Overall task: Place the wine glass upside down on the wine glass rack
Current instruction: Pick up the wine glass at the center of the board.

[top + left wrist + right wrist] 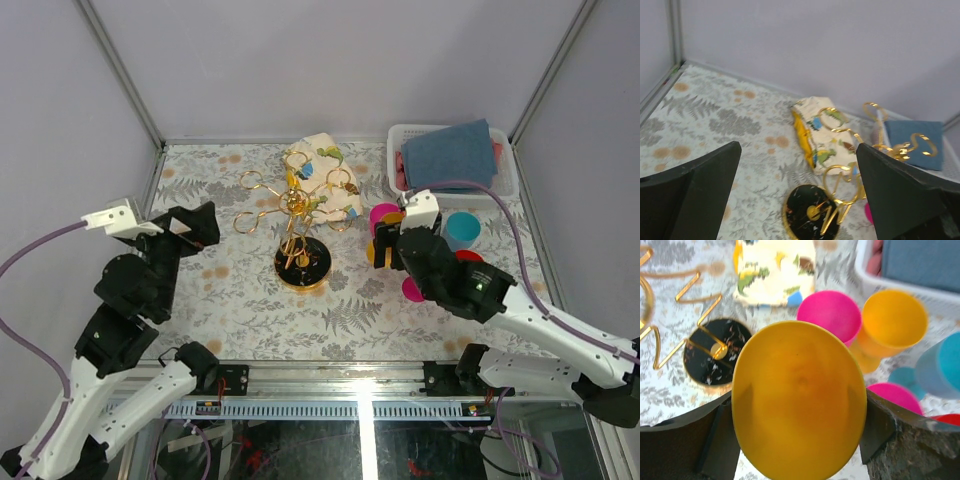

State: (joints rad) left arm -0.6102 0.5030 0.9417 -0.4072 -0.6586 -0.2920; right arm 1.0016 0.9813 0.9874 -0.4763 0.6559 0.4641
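Yellow, smooth and opaque, the wine glass (799,400) sits clamped between the two black fingers of the right claw (800,435). It shows the wrist camera one broad round end, so its long axis runs roughly away from the claw. Whether that end is foot or bowl cannot be told. Ahead and left of this claw stands the gold wire wine glass rack (300,205) on its round black gold-rimmed base (715,357), apart from the glass. Ahead and right, a pink glass (830,312) and an orange glass (894,320) stand mouth up beside a white plastic basket (505,170). The left claw (799,147) is spread wide on nothing, with the rack ahead of it to its right. The folded cream picture-print cloth (322,160) beyond the rack shows no legible writing.
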